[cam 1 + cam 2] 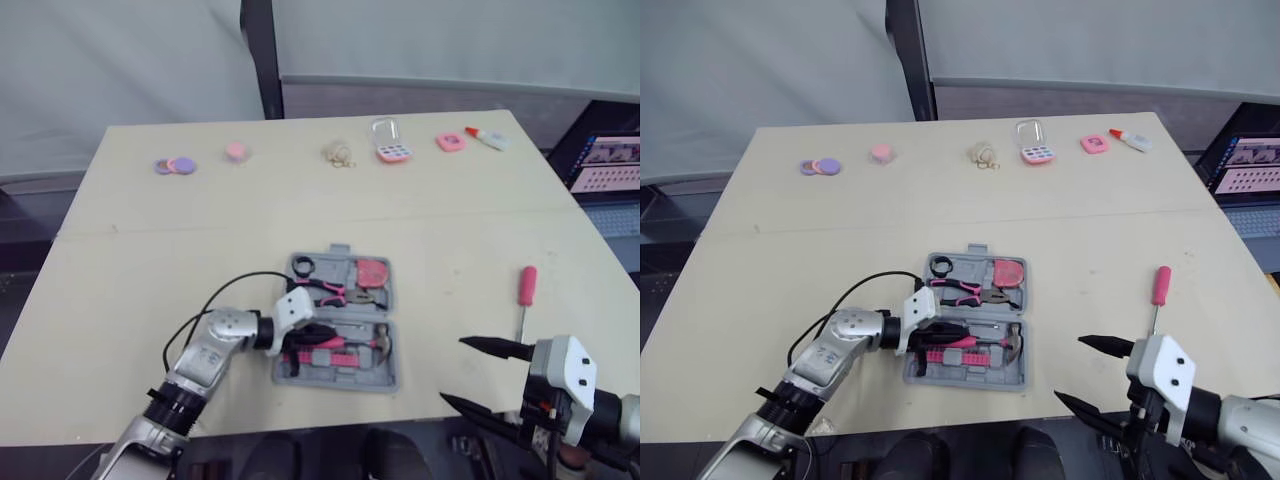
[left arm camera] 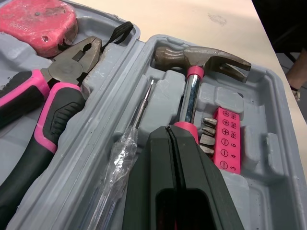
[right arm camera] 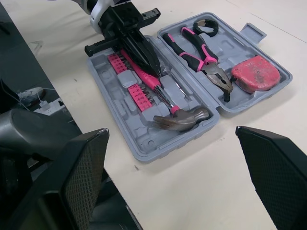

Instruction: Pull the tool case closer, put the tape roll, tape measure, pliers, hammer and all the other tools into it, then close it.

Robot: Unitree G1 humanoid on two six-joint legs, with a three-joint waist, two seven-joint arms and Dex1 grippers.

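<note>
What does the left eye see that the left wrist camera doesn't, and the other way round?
Left eye, not wrist: the pink screwdriver lying on the table outside the case, the open right gripper, and small things along the far edge.
Left wrist, not eye: the numbers on the pink bit holder and a clear-handled screwdriver.
Both: the case, the hammer, pliers, tape measure, and the left gripper, shut, over the hammer's handle.
</note>
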